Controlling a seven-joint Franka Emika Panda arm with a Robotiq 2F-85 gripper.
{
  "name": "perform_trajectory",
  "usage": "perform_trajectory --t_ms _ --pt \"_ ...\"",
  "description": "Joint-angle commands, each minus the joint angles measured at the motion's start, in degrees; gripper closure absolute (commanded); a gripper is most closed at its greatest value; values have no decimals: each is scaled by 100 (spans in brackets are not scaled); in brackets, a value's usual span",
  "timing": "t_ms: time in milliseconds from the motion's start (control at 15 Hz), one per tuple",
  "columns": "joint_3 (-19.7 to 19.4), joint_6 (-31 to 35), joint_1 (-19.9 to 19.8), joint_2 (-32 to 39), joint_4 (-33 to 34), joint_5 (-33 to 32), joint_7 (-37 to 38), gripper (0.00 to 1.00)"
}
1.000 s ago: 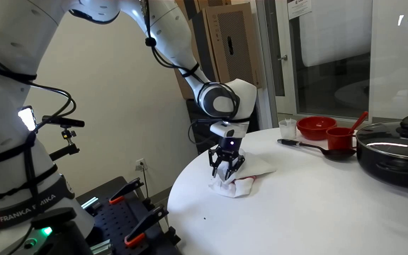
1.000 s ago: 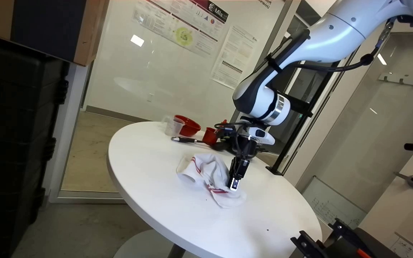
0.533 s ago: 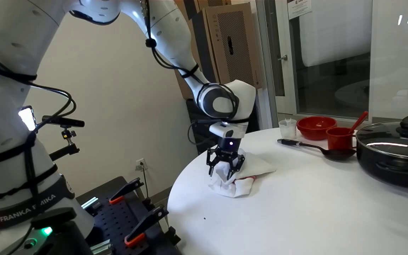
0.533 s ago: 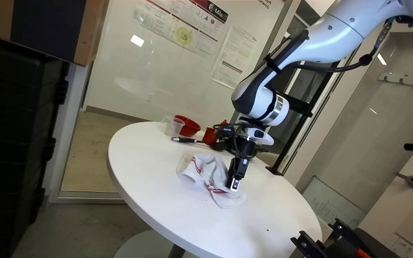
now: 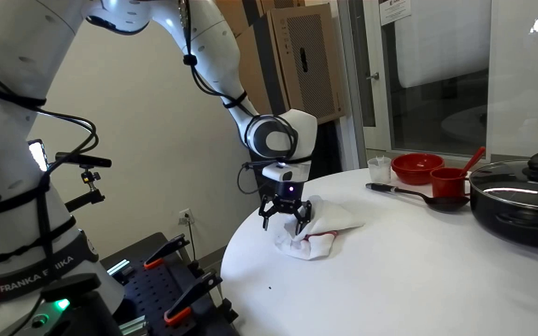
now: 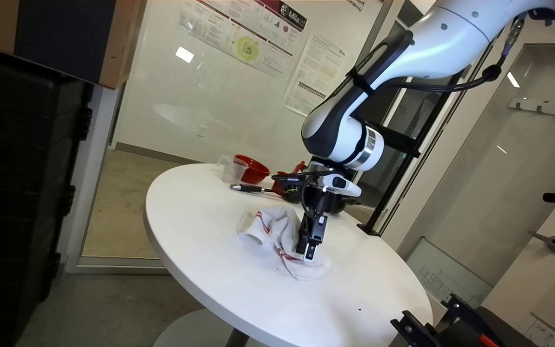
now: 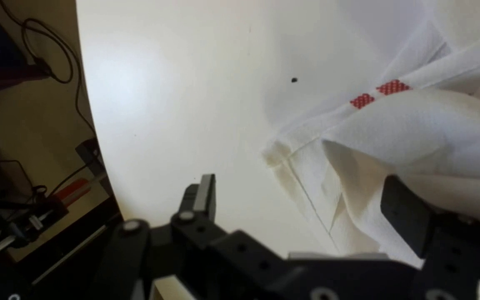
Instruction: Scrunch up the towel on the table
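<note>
The towel (image 5: 332,219), white with red stripes, lies rumpled in folds on the round white table (image 5: 390,284). Its striped folds also show in an exterior view (image 6: 282,226). My gripper (image 5: 281,228) points down at the towel's near-left side with its jaws spread wide. In the wrist view, the gripper (image 7: 300,191) has one finger (image 7: 205,196) over bare table and the opposite finger (image 7: 406,212) over or against the cloth. A flat corner of the towel (image 7: 306,166) lies below the gap, gripped by neither finger. Whether the fingertips touch the cloth, I cannot tell.
Beyond the towel stand a clear measuring cup (image 5: 379,170), red bowls (image 5: 417,168), a red mug (image 5: 446,184) and a black spoon (image 5: 444,203). A black lidded pot (image 5: 521,210) sits farther right. The table's edge (image 7: 98,137) runs along the wrist view's left side.
My gripper has spread its fingers wider and shifted to the left in both exterior views, away from the main heap. The towel has stayed nearly as it was.
</note>
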Motion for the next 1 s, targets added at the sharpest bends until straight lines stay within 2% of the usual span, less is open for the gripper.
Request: perform_trajectory --t_ms 0,267,533,733,933 --pt "-68 221 234 -429 -536 -160 303 0" --pt "-31 600 295 -919 -1086 -135 324 0" --pt "-263 2150 704 -1333 -1944 -611 411 0" --pt "-910 3030 1476 -1430 -2391 -1368 862 0" --pt "-1885 3820 2608 -1487 -2731 -1896 1278 0"
